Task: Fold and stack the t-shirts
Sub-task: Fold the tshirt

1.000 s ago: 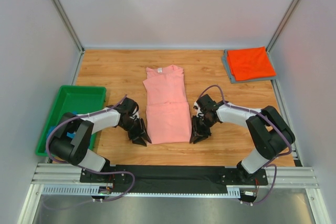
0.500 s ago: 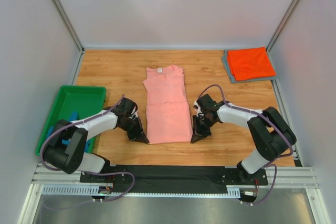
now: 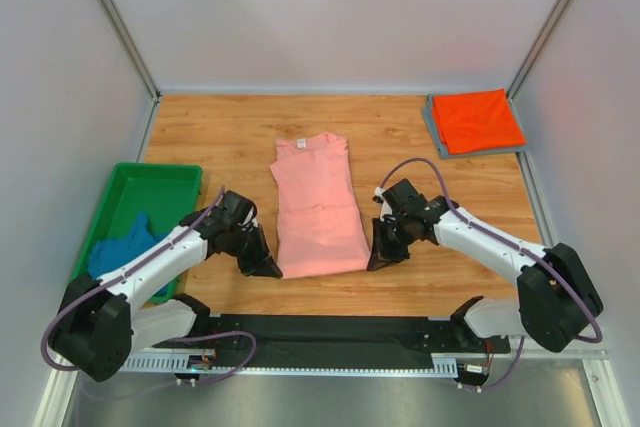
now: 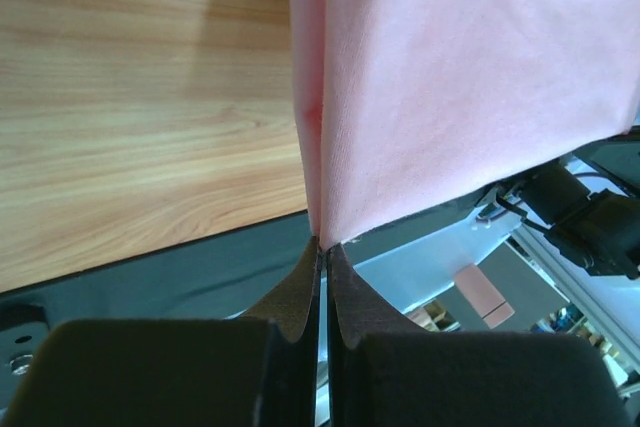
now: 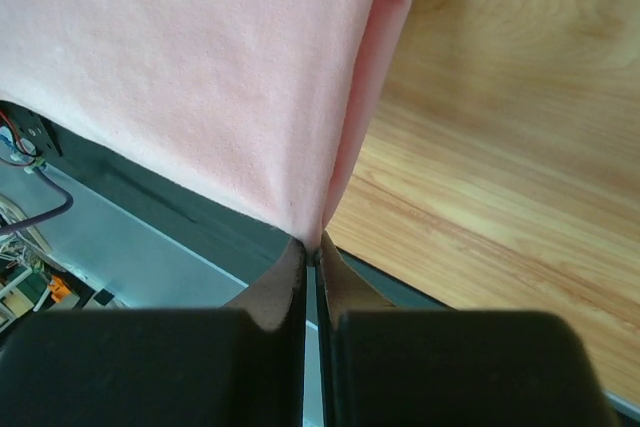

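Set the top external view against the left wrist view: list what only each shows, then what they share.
Only the top view: the green bin holding a teal-blue t-shirt, and the orange-red t-shirt lying on a grey one at the far right. Only the left wrist view: the fingers shut together on a cloth corner. Both: the salmon-pink t-shirt, the left gripper, the wooden table.
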